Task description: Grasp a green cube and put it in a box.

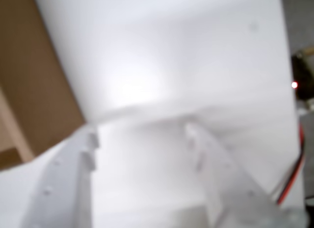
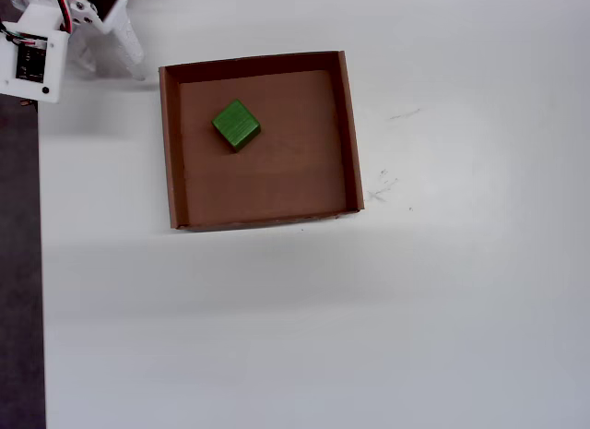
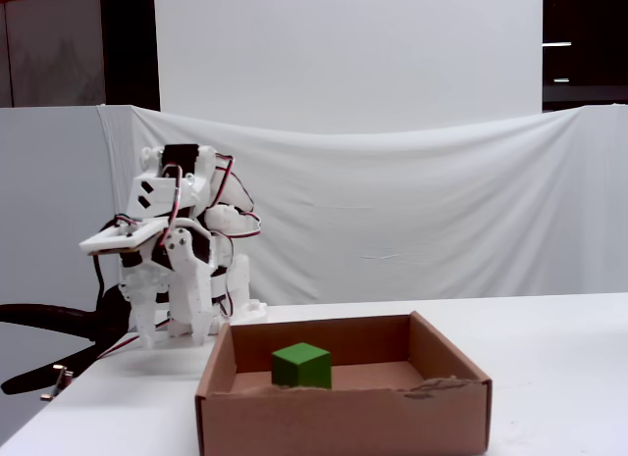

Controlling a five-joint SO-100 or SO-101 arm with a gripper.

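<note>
**Cube sitting in the box, arm folded up**

Right up close in the wrist view: tool, blurry, spread fairly wide, gripping nothing. Parked over bare white desk near its top-left corner in the overhead view. Green cube down on the box floor, toward the upper-left corner.
</note>
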